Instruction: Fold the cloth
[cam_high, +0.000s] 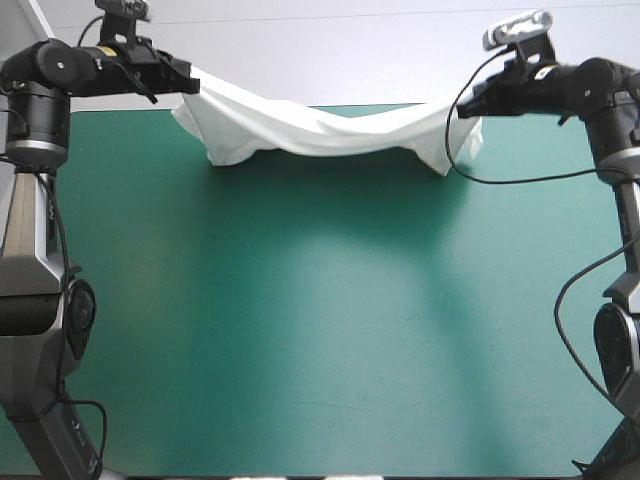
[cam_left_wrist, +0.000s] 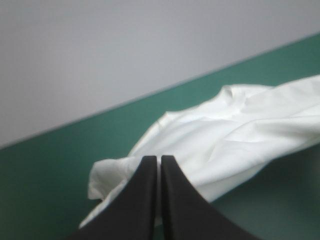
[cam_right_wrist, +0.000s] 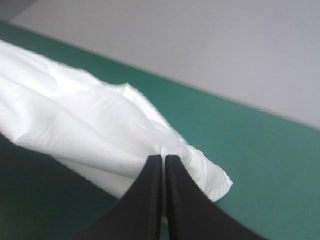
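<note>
The white T-shirt (cam_high: 320, 128) hangs stretched between my two grippers above the far part of the teal-green table, sagging in the middle. At its left end my left gripper (cam_high: 190, 84) is shut on the T-shirt; in the left wrist view the black fingertips (cam_left_wrist: 159, 159) meet on white cloth (cam_left_wrist: 225, 135) that runs away ahead of them. At the right end my right gripper (cam_high: 470, 108) is shut on the other corner, and a short flap hangs below it. In the right wrist view the gripper (cam_right_wrist: 163, 158) pinches bunched cloth (cam_right_wrist: 85, 125).
The teal-green cover (cam_high: 320, 320) lies bare under and in front of the hanging shirt. The table's far edge (cam_high: 340, 108) runs just behind the shirt. A black cable loop (cam_high: 520, 178) hangs by the right arm.
</note>
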